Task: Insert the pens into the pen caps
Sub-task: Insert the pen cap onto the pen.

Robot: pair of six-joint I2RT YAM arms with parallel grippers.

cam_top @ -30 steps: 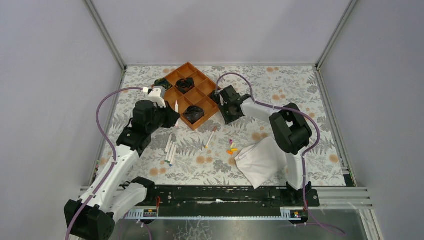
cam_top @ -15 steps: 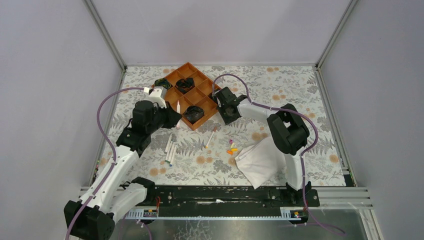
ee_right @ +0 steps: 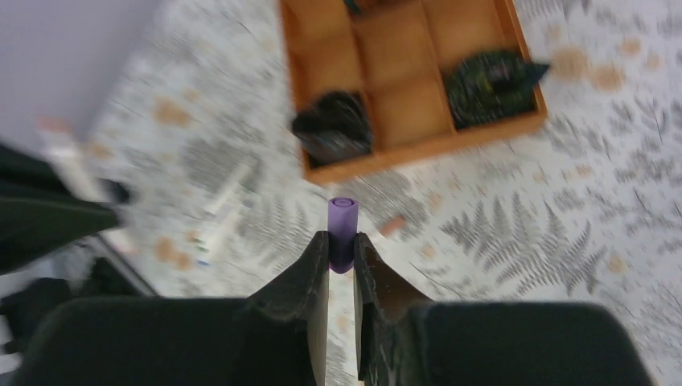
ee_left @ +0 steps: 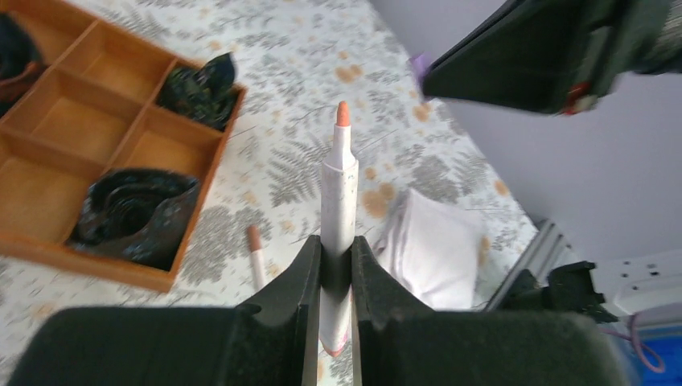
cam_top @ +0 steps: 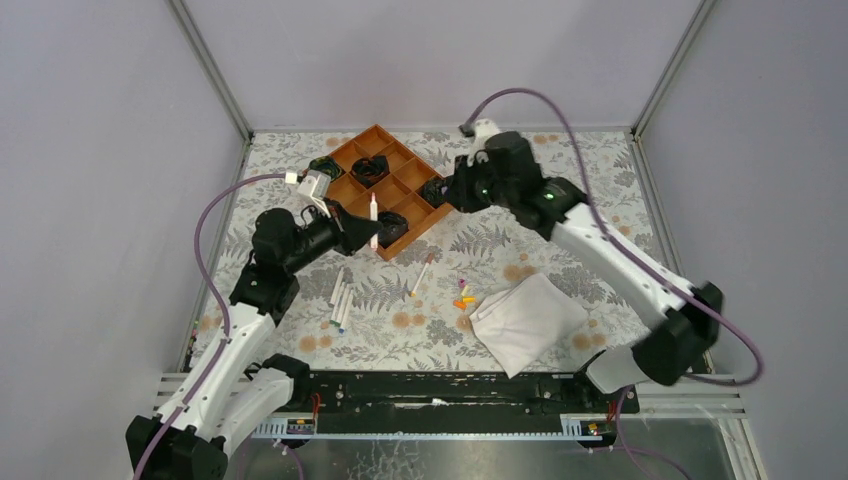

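A white pen (ee_left: pixel 338 185) with an orange tip stands upright in my left gripper (ee_left: pixel 337 245), which is shut on its barrel. From above, that pen (cam_top: pixel 373 212) and the left gripper (cam_top: pixel 366 232) hover by the tray's near corner. My right gripper (ee_right: pixel 341 241) is shut on a short purple pen cap (ee_right: pixel 342 219), whose open end points away from the wrist. It (cam_top: pixel 446 192) hangs above the tray's right corner, facing the left gripper. More pens (cam_top: pixel 340 297) lie on the table, one alone (cam_top: pixel 421 275). Loose coloured caps (cam_top: pixel 464 295) lie beside the cloth.
An orange compartment tray (cam_top: pixel 376 131) with black bundles in some cells sits at the back. A folded white cloth (cam_top: pixel 525 320) lies at front right. Metal frame rails border the patterned table, and purple cables arc over both arms.
My right arm has risen from beside the tray and stretched out, its jaws closing on the purple cap. The left gripper has carried the upright pen a little to the right.
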